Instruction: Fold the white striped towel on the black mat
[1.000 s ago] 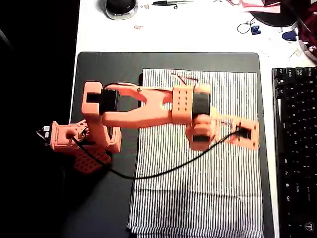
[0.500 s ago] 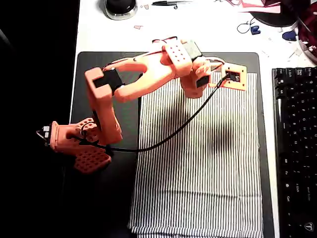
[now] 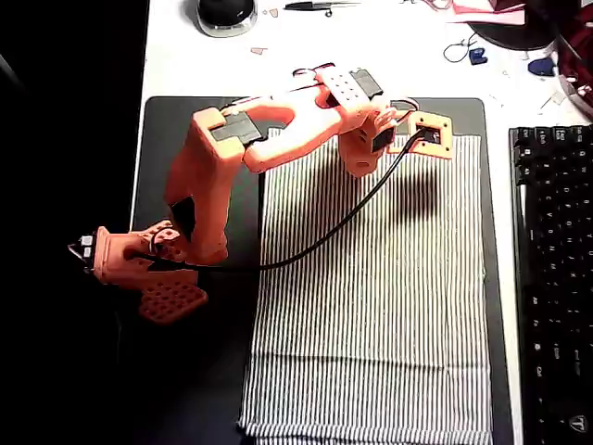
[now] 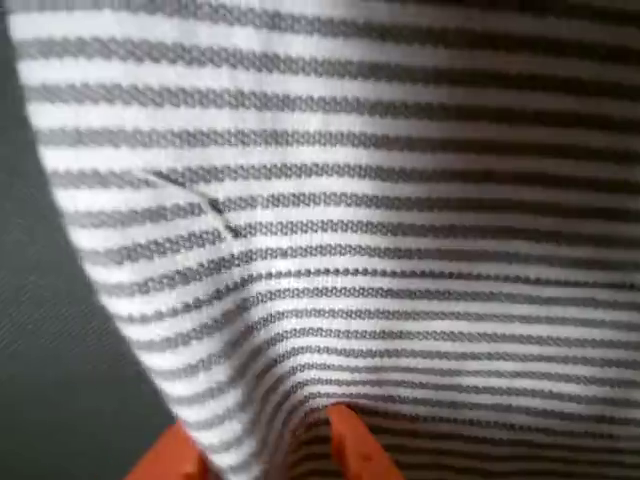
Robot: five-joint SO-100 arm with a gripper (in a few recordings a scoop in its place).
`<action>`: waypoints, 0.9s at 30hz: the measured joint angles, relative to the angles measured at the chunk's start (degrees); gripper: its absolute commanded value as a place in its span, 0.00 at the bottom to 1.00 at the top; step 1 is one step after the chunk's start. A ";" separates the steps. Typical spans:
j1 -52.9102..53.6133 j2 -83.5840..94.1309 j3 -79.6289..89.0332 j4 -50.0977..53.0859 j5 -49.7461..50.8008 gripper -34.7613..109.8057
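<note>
Pinching a raised fold of the white striped towel (image 4: 380, 200) between narrow orange fingertips (image 4: 350, 445) | gripper (image 3: 361, 158) at frame's upper centre | towel flat on the black mat (image 3: 199, 139)

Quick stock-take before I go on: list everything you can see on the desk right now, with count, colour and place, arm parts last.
White striped towel: one, white with dark pinstripes, spread flat on the mat, right of the arm base.
Black mat: one, black, under the towel.
Keyboard: one, black, right edge, off the mat.
Pen: one, dark, top edge of the white desk.
Round object: one, dark with a pale rim, top edge; cannot tell what it is.
Small blue items: two, top right.
Arm: one, orange, reaching from the base at left to the towel's top edge.
End effector: orange fingertips either side of a pinched ridge of towel near its edge, in the wrist view.
</note>
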State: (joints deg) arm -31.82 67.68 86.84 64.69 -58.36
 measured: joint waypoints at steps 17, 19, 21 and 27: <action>12.48 11.25 5.45 5.98 -8.79 0.24; 14.15 13.27 4.13 9.32 -10.20 0.24; 15.73 15.47 2.46 12.92 -11.78 0.24; 24.26 20.65 -1.49 22.85 -18.81 0.24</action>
State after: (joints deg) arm -7.56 88.33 85.34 87.54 -77.17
